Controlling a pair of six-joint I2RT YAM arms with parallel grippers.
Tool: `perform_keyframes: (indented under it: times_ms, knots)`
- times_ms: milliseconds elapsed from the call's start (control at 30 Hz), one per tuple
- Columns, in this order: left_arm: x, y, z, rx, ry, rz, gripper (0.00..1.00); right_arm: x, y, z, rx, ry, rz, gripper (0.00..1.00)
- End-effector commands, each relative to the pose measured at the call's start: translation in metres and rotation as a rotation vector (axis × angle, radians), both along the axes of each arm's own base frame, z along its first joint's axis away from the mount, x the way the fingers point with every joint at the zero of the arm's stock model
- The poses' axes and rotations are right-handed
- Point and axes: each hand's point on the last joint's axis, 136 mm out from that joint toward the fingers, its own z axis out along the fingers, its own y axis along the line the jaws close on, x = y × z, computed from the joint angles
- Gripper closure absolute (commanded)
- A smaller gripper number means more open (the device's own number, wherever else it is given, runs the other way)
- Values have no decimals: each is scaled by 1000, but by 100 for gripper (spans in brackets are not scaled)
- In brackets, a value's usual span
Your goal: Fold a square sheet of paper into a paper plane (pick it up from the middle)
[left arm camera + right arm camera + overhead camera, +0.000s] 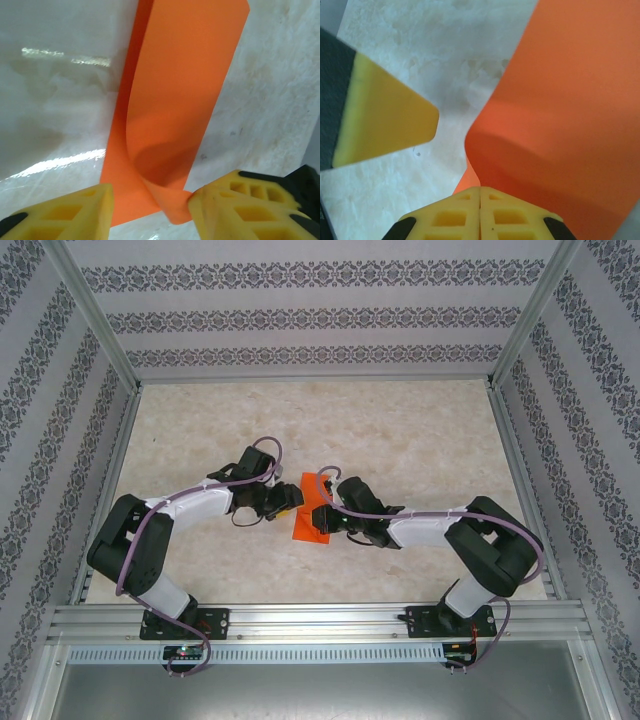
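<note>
The square sheet of paper (308,525) (185,90) (570,125) lies mid-bench as a narrow doubled strip, its upper layer curling up off the fold. At the sheet's right edge, the right gripper (326,516) (480,192) has its jaws closed, pinching the paper. On the sheet's left, the left gripper (285,503) (150,200) has its jaws apart, neither finger (235,205) touching the curled corner. Bare bench (400,430) spreads wide beyond the sheet's far edge.

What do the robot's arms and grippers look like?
The left arm and right arm have black joints, white-wrapped links and looping purple cables. The left gripper and right gripper carry blocky yellow fingers with rectangular pockets, on black mounts.
</note>
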Motion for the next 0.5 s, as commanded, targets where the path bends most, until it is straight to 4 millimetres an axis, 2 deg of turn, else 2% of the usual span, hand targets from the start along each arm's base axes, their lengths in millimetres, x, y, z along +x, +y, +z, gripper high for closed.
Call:
perform_keyframes:
  times_ms: [0, 233, 467]
  knots:
    - [7, -14, 4, -71, 3, 30, 43, -4, 4, 12, 13, -62, 44, 92]
    - [10, -16, -1, -74, 30, 51, 36, -10, 9, 17, -18, -139, 72, 91]
    - [16, -30, -3, -117, 47, 37, 37, -15, 14, 20, -42, -218, 94, 90]
